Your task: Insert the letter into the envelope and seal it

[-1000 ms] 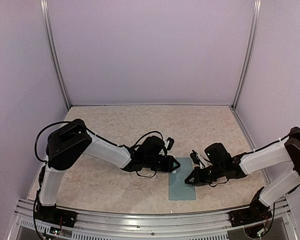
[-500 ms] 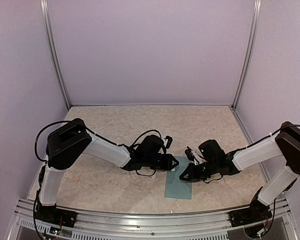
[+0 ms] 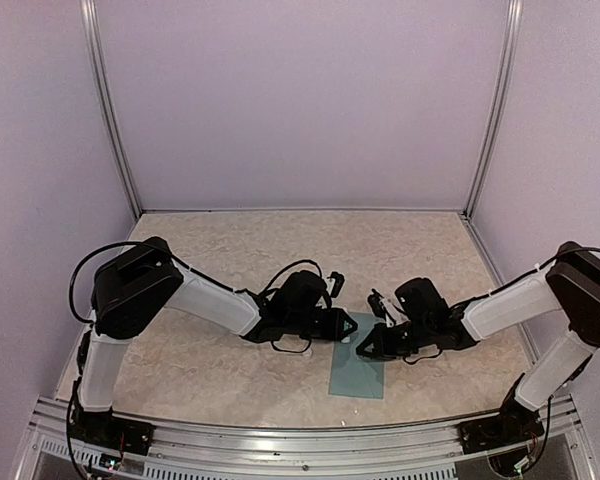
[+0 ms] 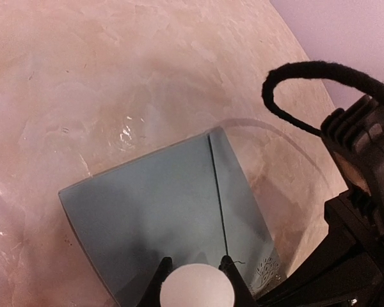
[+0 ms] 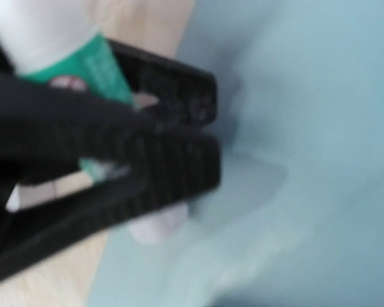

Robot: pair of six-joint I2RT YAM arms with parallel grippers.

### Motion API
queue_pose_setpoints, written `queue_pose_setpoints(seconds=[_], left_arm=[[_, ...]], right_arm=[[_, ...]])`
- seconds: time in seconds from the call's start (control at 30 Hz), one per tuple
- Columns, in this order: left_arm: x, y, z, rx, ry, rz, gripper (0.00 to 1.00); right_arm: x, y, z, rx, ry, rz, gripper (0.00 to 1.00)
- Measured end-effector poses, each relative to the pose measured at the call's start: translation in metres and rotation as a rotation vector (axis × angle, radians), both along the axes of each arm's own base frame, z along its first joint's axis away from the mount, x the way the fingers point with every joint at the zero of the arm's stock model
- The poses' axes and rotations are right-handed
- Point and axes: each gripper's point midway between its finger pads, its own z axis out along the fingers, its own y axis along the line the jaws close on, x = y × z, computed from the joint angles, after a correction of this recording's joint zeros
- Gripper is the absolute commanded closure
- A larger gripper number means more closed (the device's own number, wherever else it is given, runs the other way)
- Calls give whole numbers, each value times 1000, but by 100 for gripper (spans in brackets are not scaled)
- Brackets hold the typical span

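The teal envelope [image 3: 358, 371] lies flat on the table between the two arms. My left gripper [image 3: 348, 329] hovers over its far end, shut on a white-and-green glue stick [image 3: 347, 340]. The left wrist view shows the stick's round white end [image 4: 197, 288] between the fingertips, above the envelope [image 4: 166, 217] and its dark seam. My right gripper [image 3: 365, 350] is shut and empty, its tip low over the envelope's far part, close to the stick. In the blurred right wrist view my left gripper's ribbed fingers [image 5: 173, 160] are closed just over the envelope [image 5: 307, 128], with the glue stick [image 5: 57, 38] between them. The letter is out of view.
The beige marbled table [image 3: 230, 250] is walled in by lilac panels with metal posts [image 3: 115, 110]. An aluminium rail [image 3: 280, 435] runs along the near edge. The right arm's black body [image 4: 358, 192] fills the right side of the left wrist view.
My right gripper has moved left over the envelope, ending close to the left gripper and glue stick. The envelope has shifted slightly left. The left arm has barely moved.
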Motion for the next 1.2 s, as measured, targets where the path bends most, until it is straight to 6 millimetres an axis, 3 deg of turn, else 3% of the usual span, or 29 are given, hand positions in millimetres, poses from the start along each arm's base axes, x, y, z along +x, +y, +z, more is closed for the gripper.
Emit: queue_pose_setpoints(seconds=[0.1,0.27,0.33,0.53,0.7,0.97,1.2], left_arm=[[-1,1,0,1,0,0,100],[-1,1,0,2,1,0,100],[-1,1,0,2,1,0,100],[-1,1,0,2,1,0,100],[-1,1,0,2,1,0,100],[-1,1,0,2,1,0,100],[-1,1,0,1,1,0,100]], right_arm=[[-8,-4,11,18,-27,19,100],[-16,-10,51,97,-118,26,100],[-19,-13,55,108,-130,26,100],[-32,-24,22,47,-52,24,100],[-37,-23,8,28,-17,39,100],[-39,-17,-2,34,14,64,100],[-27,-12,-2,25,5,35,100]])
